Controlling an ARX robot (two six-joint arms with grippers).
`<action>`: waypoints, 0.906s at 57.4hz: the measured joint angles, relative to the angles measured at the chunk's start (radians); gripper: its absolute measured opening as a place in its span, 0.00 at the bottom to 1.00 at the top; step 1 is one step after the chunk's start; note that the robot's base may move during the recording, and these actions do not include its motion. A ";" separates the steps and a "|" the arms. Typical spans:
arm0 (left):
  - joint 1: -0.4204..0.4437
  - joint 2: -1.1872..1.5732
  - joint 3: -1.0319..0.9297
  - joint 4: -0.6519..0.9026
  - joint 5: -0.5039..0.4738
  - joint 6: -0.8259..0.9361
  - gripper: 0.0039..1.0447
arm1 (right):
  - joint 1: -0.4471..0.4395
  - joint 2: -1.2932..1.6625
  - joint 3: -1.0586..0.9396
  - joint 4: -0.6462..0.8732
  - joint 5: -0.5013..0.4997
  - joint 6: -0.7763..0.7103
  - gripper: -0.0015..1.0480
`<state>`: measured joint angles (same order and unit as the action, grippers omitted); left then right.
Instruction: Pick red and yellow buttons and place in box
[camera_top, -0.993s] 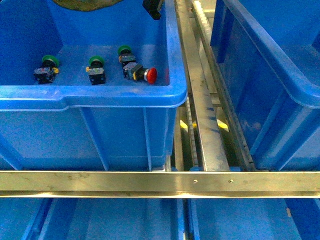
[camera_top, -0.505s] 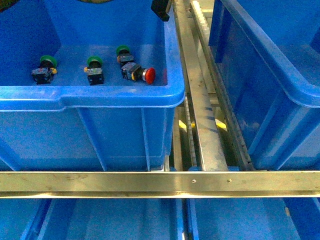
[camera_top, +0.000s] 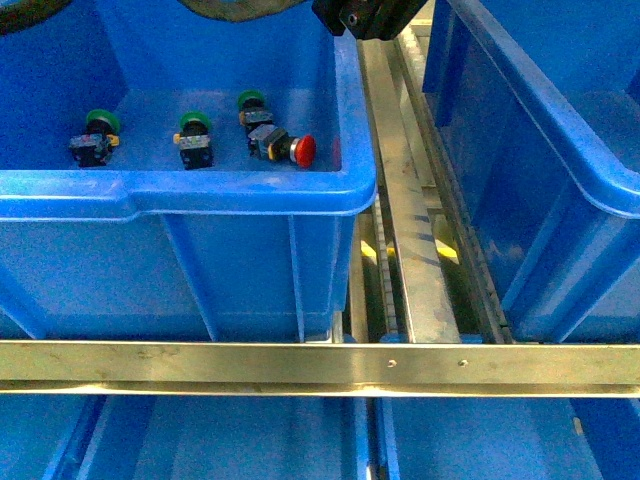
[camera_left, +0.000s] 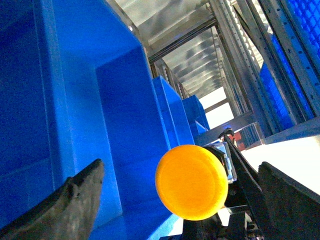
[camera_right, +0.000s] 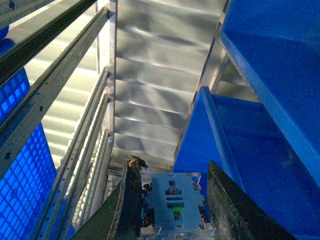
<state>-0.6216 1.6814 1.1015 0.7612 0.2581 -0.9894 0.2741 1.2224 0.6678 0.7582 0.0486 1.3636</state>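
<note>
In the front view a red button (camera_top: 300, 150) lies on its side in the left blue bin (camera_top: 240, 192), beside three green-capped switches. In the left wrist view a yellow button (camera_left: 191, 182) shows its round cap between the wide-open fingers (camera_left: 70, 205) of my left gripper (camera_left: 180, 205); I cannot tell whether they touch it. My right gripper (camera_right: 172, 200) is shut on the yellow button, of which only the pale blue contact block (camera_right: 172, 206) shows in the right wrist view; its cap is hidden there. A dark part of the right arm (camera_top: 362, 18) hangs over the bin's right rim.
A second blue bin (camera_top: 540, 130) stands on the right, across metal roller rails (camera_top: 405, 200). A metal crossbar (camera_top: 320, 365) runs across the front, with more blue bins below it. Blue bin walls close in on both wrist views.
The dark arm part at the top of the front view has moved right and further into the frame, over the bin's right rim. The buttons in the left bin have stayed put.
</note>
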 joint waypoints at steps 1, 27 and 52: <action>0.000 0.000 0.000 0.002 -0.002 0.000 0.92 | 0.000 0.000 0.000 0.000 -0.001 0.000 0.28; 0.070 -0.169 -0.045 -0.016 -0.102 0.115 0.93 | 0.008 0.009 -0.001 -0.025 0.015 -0.063 0.28; 0.137 -0.610 -0.234 -0.246 -0.167 0.282 0.93 | 0.040 0.009 -0.003 -0.089 0.054 -0.185 0.28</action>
<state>-0.4850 1.0714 0.8677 0.5156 0.0910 -0.7071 0.3138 1.2312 0.6651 0.6693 0.1024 1.1786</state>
